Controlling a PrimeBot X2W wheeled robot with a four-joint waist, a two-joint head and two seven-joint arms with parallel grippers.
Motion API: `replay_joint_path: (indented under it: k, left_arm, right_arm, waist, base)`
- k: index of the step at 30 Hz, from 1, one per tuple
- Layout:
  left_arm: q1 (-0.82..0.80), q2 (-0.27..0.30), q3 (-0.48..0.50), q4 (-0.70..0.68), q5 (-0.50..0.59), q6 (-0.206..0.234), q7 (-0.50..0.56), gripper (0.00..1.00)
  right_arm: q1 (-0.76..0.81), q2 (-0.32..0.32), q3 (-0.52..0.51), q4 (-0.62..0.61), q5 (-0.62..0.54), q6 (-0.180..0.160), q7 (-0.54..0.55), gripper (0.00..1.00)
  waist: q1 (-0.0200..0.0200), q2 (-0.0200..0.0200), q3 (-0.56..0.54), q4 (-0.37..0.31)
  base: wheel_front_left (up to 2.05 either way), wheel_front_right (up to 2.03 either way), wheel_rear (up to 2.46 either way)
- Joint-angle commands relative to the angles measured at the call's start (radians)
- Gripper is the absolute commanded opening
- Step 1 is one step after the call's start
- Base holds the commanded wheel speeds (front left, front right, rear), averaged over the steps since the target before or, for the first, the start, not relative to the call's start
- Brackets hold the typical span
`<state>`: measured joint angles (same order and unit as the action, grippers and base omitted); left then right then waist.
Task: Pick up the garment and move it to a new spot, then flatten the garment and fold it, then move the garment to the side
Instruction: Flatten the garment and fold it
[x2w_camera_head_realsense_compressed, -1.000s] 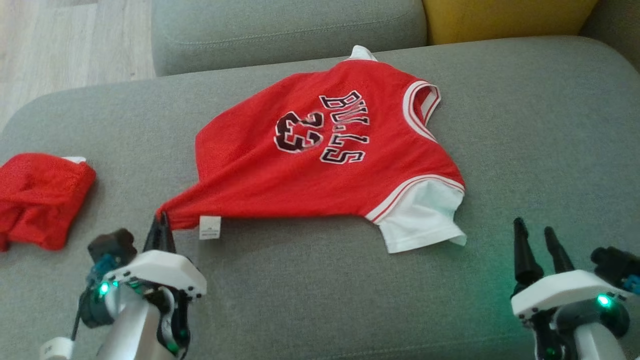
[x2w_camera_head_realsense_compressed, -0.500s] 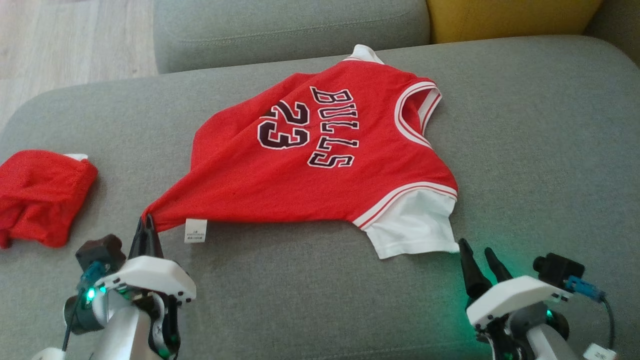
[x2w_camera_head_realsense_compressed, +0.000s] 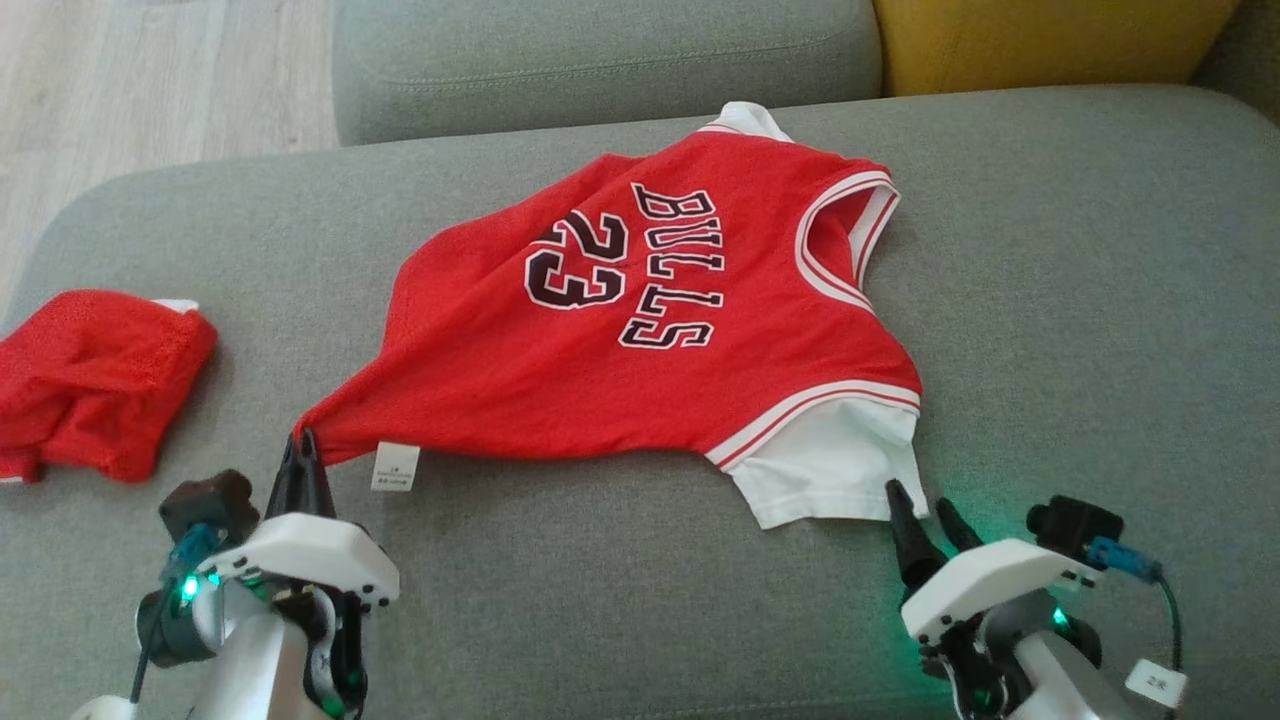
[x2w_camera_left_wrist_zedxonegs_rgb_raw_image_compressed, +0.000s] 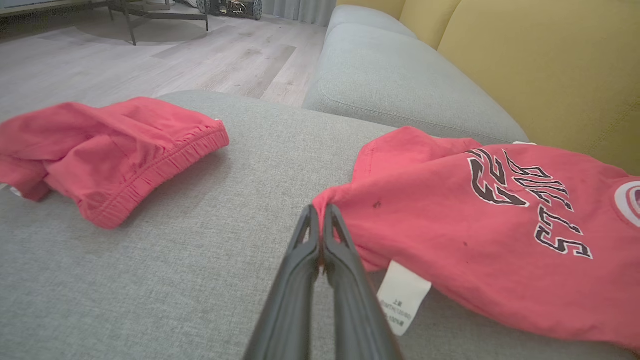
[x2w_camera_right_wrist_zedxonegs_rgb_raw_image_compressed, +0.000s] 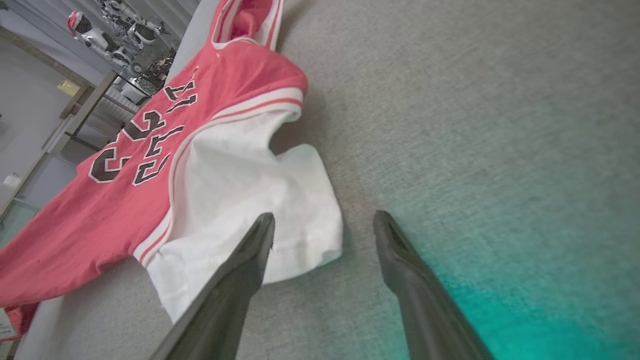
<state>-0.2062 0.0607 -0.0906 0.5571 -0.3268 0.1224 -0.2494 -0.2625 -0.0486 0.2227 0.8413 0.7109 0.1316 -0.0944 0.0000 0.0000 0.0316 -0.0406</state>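
Observation:
The garment is a red jersey with "BULLS 23" lettering and a white sleeve, spread on the grey sofa seat. My left gripper is shut on its lower left hem corner, next to a white care label. In the left wrist view the gripper pinches that red corner of the garment. My right gripper stands open at the sleeve's near right edge. In the right wrist view the right gripper has one finger over the white sleeve and the other over bare cushion.
A crumpled pair of red shorts lies at the seat's left end, also in the left wrist view. A grey back cushion and a yellow cushion lie beyond. Wooden floor is past the left edge.
My right gripper has moved left and down to the white sleeve, staying open. The left gripper keeps its hold on the hem corner, and the jersey has been drawn slightly left.

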Motion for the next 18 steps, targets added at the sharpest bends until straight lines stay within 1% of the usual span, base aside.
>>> replay_joint_path:
  k: [1,4,5,6,7,8,11,14,16,18]
  left_arm:
    - [-0.029,0.015,0.028,-0.024,0.011,-0.003,-0.012,0.00]
    - [-0.030,0.010,0.028,-0.019,0.015,-0.008,-0.012,0.00]
    - [-0.030,0.009,0.027,-0.017,0.016,-0.009,-0.012,0.00]
    - [-0.030,0.008,0.027,-0.017,0.016,-0.010,-0.012,0.00]
    - [-0.031,0.007,0.028,-0.016,0.017,-0.012,-0.012,0.00]
    - [-0.031,0.006,0.029,-0.016,0.017,-0.013,-0.012,0.00]
    - [-0.030,0.004,0.033,-0.014,0.019,-0.018,-0.012,0.00]
    - [-0.025,0.004,0.030,-0.012,0.022,-0.036,-0.012,0.00]
    - [-0.021,0.003,0.028,-0.020,0.028,-0.045,-0.012,0.00]
    - [-0.017,0.003,0.025,-0.036,0.033,-0.057,-0.012,0.00]
  right_arm:
    - [-0.034,-0.002,0.033,-0.011,0.004,-0.001,-0.009,1.00]
    - [-0.049,-0.002,0.068,0.020,0.020,-0.001,-0.017,1.00]
    - [-0.053,-0.002,0.081,0.030,0.023,-0.001,-0.017,0.83]
    - [-0.058,-0.002,0.091,0.038,0.028,-0.001,-0.019,0.35]
    - [-0.062,-0.002,0.099,0.045,0.032,-0.001,-0.021,0.07]
    - [-0.067,-0.002,0.109,0.050,0.033,-0.001,-0.025,0.00]
    - [-0.085,-0.002,0.122,0.062,0.015,-0.001,-0.054,0.00]
    - [-0.110,-0.002,0.113,0.059,-0.033,-0.001,-0.095,0.00]
    - [-0.127,-0.002,0.107,0.036,-0.078,-0.001,-0.114,0.00]
    - [-0.140,-0.018,0.105,-0.002,-0.129,-0.001,-0.127,0.00]
  waist:
    - [0.0000,0.0000,0.000,0.000]
    - [0.0000,0.0000,-0.001,0.001]
    - [0.0000,0.0000,-0.002,0.002]
    - [0.0000,0.0000,-0.002,0.002]
    - [0.0000,0.0000,-0.002,0.002]
    - [0.0000,0.0000,-0.002,0.002]
    - [0.0000,0.0000,-0.005,0.000]
    - [0.0000,0.0000,-0.013,-0.004]
    - [0.0000,0.0000,-0.022,-0.011]
    - [0.0000,0.0000,-0.031,-0.016]
  base:
    - [0.00,0.00,0.00]
    - [0.00,0.00,0.00]
    - [0.00,0.00,0.00]
    - [0.00,0.00,0.00]
    - [0.00,0.00,0.00]
    - [0.00,0.00,0.00]
    - [0.00,0.00,0.00]
    - [0.00,0.00,0.00]
    - [0.00,0.00,0.00]
    - [0.00,0.00,0.00]
